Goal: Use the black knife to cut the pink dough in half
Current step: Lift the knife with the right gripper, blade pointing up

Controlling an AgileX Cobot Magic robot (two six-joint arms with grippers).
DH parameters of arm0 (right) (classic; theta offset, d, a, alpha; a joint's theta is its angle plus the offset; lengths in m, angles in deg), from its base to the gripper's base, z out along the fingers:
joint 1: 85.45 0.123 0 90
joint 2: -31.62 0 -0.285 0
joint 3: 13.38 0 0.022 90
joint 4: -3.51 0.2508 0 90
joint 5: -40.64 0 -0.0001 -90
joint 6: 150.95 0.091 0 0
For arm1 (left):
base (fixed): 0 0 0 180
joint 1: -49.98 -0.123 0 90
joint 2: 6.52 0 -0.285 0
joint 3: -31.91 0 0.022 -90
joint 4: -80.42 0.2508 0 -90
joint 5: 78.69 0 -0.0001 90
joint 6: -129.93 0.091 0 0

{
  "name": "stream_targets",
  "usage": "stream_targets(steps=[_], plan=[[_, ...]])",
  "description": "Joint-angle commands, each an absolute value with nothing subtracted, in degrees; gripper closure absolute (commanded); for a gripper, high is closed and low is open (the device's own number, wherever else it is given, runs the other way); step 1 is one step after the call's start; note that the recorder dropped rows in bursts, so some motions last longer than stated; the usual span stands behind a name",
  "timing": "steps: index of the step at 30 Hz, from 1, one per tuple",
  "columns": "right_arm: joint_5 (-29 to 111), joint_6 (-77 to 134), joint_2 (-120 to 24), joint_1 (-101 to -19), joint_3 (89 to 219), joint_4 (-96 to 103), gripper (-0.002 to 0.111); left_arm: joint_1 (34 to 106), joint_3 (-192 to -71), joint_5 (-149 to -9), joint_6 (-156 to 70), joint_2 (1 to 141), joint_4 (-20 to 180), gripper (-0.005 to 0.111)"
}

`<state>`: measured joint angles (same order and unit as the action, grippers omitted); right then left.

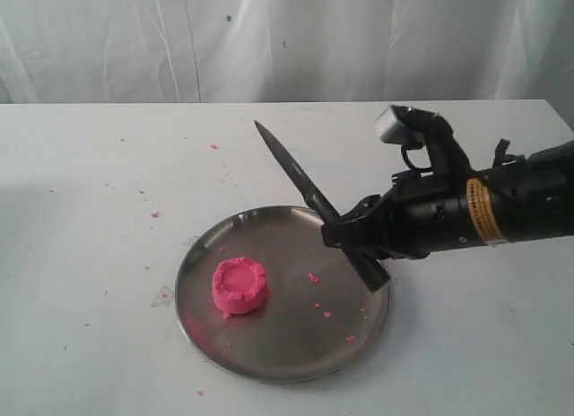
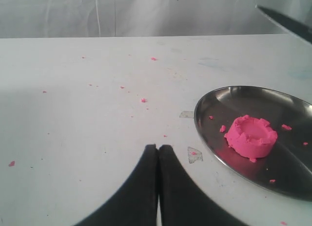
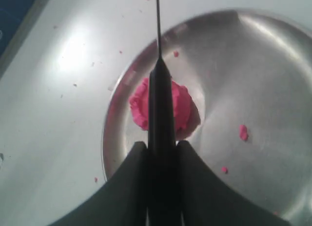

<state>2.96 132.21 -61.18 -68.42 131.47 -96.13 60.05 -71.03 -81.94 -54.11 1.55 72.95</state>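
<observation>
From my station I see the right gripper (image 1: pixel 354 241) clamped on the black knife (image 1: pixel 296 174), its two fingers pressing the handle from either side, as the right wrist view shows plainly. In the exterior view the knife is tilted, with the pointed blade slanting up and away to the left and the butt of the handle low by the right rim of the steel plate (image 1: pixel 287 335). From this angle I can't tell whether that butt touches the rim or hangs just above it. The blade is in the air, clear of the pink dough (image 1: pixel 239 287), which is whole: a small round puck with a dented top and a ragged edge, lying on the left part of the plate, well apart from the gripper. In the right wrist view the handle runs straight across the dough, hiding its middle, so pink shows on both sides of the black. A few pink crumbs (image 1: pixel 313 277) lie on the plate between the dough and the right rim, and more are scattered over the white table (image 1: pixel 90 210). The left gripper (image 2: pixel 158 148) has its fingers pressed together with nothing between them. It is held well above the bare table, with the plate and dough off to one side in its own camera's view. A white curtain (image 1: pixel 269 39) hangs behind the table.
</observation>
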Motion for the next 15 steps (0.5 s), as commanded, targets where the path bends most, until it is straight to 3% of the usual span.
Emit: stream_targets(steps=[1, 15], plan=[[3.77, 121.85, -53.73, -66.93, 129.54, -96.44, 0.099, 60.45, -70.87, -81.86, -54.11, 1.27, 72.85, 0.107], [9.46, 115.40, -40.28, -61.88, 122.57, -96.44, 0.099, 60.45, -70.87, -81.86, -54.11, 1.27, 72.85, 0.107]])
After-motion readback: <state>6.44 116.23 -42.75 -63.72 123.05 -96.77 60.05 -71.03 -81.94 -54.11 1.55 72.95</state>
